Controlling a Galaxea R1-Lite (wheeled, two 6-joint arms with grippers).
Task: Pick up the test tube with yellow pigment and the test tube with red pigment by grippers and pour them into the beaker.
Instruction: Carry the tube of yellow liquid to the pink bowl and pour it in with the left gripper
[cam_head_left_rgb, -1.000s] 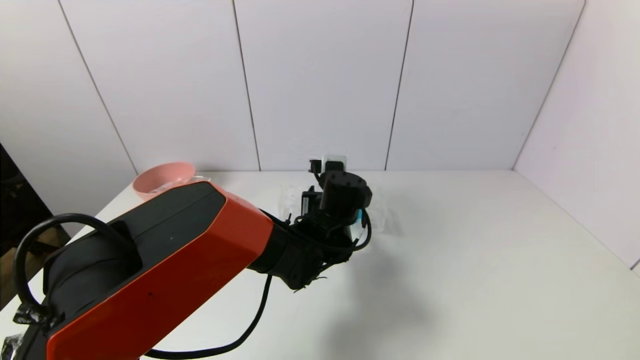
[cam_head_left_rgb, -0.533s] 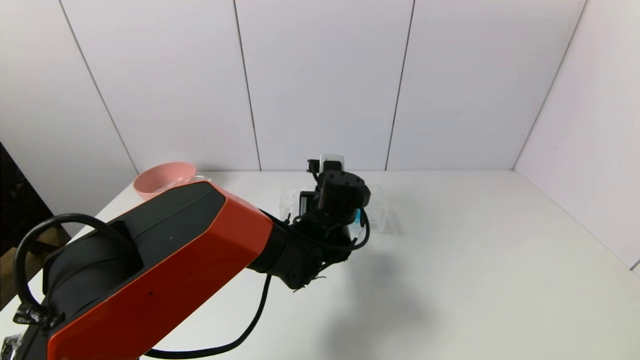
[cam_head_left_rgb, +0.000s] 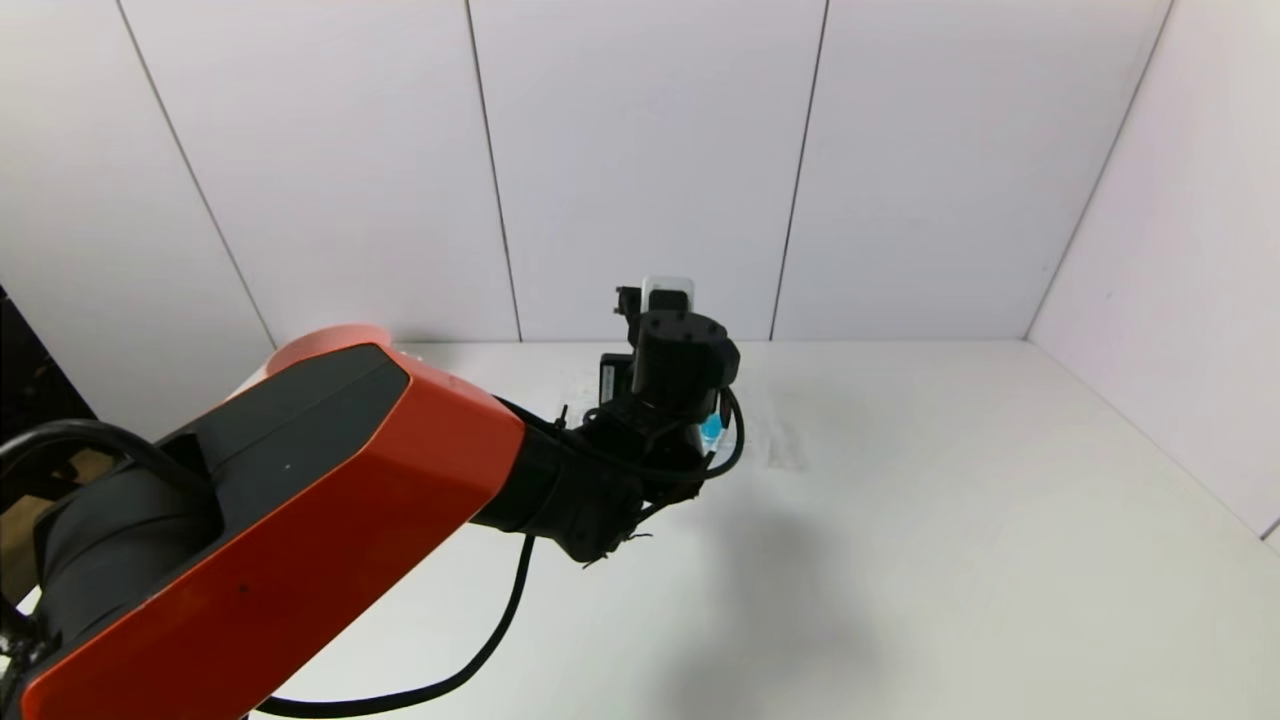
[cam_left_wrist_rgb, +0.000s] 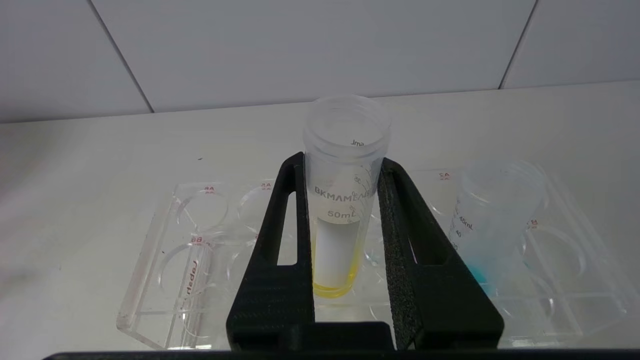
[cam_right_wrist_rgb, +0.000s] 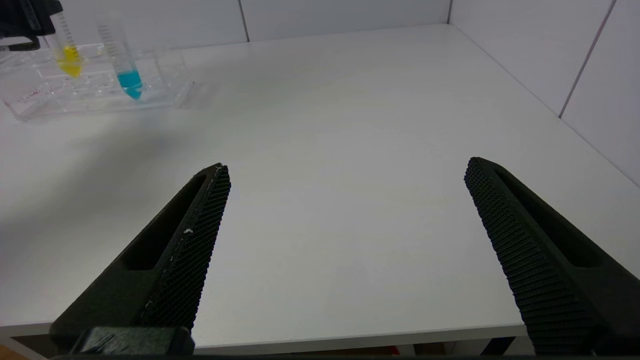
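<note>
The left arm (cam_head_left_rgb: 330, 500) sits a bit higher than a second ago, and it now hides most of the pink bowl (cam_head_left_rgb: 300, 345).

Left wrist view: the left gripper (cam_left_wrist_rgb: 345, 200) pinches the test tube with yellow pigment (cam_left_wrist_rgb: 342, 200) above the clear tube rack (cam_left_wrist_rgb: 165, 280). The blue-tipped tube (cam_left_wrist_rgb: 492, 220) stands in the rack just beside it.

Right wrist view: the right gripper (cam_right_wrist_rgb: 350, 200) hangs over the white table (cam_right_wrist_rgb: 350, 125), well apart from the rack, its jaws spread wide.

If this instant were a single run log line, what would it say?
left gripper: shut on yellow test tube, above clear rack | right gripper: open, idle | blue tube: in rack
</note>
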